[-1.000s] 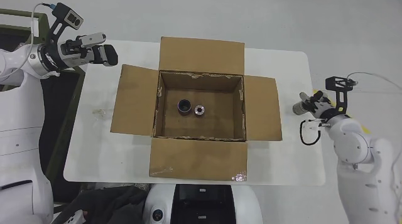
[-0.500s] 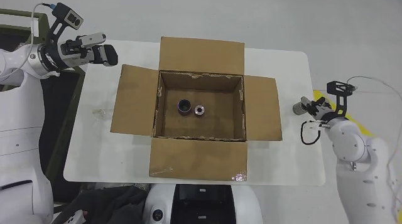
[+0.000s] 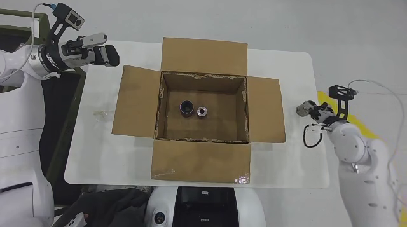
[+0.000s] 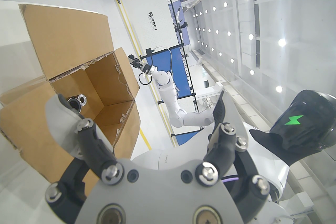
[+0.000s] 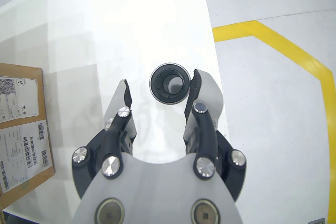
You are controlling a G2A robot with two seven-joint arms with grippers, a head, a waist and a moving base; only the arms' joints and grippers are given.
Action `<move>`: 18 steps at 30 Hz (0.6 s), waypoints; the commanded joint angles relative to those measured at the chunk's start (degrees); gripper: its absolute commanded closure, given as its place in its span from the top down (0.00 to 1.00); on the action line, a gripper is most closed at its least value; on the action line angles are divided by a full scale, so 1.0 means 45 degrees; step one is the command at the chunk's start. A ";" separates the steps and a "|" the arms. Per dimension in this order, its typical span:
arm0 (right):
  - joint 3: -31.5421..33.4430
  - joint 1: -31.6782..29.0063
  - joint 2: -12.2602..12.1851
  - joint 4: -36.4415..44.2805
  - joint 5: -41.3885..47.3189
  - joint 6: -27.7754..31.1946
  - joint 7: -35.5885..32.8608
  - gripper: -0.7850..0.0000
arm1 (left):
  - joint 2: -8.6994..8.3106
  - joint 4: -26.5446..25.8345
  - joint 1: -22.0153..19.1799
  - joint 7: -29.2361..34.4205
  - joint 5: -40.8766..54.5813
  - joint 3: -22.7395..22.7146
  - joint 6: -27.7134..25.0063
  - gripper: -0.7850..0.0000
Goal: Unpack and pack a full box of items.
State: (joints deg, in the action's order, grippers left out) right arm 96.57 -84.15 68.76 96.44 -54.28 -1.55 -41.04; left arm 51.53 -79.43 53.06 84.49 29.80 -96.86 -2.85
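An open cardboard box [image 3: 137, 102] sits mid-table with its four flaps spread. On its floor lie a black ring [image 3: 186, 107] and a small silver part [image 3: 201, 111], also seen as the black ring [image 4: 74, 103] and silver part [image 4: 82, 99] in the left wrist view. A black cylindrical part [image 5: 170, 86] stands upright on the table near the right edge. My right gripper [image 5: 160, 92] is open around it, one pad close against its side; from above the right gripper [image 3: 308, 109] is there. My left gripper [image 3: 108, 56] hangs open and empty above the table's far left corner.
A dark green bin [image 3: 75, 103] stands off the table's left side. The white table [image 3: 95, 144] is bare left of the box. The table edge [image 5: 210, 33] runs close beside the black part, with a yellow floor line [image 5: 288, 46] beyond.
The right arm has come down a little near the table's right edge, while the black part stays put on the table. The left arm has not moved.
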 commanded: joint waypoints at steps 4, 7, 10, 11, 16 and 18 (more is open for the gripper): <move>-0.0200 0.0167 -0.0010 -0.0287 -0.0071 -0.0044 -0.0044 0.62 | 0.0000 0.0000 0.0000 0.0000 0.0000 0.0000 0.0000 1.00; -0.0397 0.0313 -0.0009 -0.0501 -0.0164 -0.0137 -0.0077 0.64 | 0.0000 0.0000 0.0000 0.0000 0.0000 0.0000 0.0000 1.00; -0.0557 0.0509 -0.0007 -0.0778 -0.0155 -0.0129 -0.0054 0.67 | 0.0000 0.0000 0.0000 0.0000 0.0000 0.0000 0.0000 1.00; -0.0613 0.0565 -0.0007 -0.0856 -0.0185 -0.0154 -0.0055 0.69 | 0.0000 0.0000 0.0000 0.0000 0.0000 0.0000 0.0000 1.00; -0.0920 0.0880 -0.0013 -0.1264 -0.0579 -0.0399 -0.0115 0.67 | 0.0000 0.0000 0.0000 0.0000 0.0000 0.0000 0.0000 1.00; -0.1027 0.1000 -0.0006 -0.1407 -0.0602 -0.0458 -0.0087 0.70 | 0.0000 0.0000 0.0000 0.0000 0.0000 0.0000 0.0000 1.00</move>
State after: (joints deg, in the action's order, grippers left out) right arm 92.18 -79.92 68.71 90.44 -56.97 -3.50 -41.54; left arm 51.53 -79.43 53.06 84.49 29.80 -96.86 -2.85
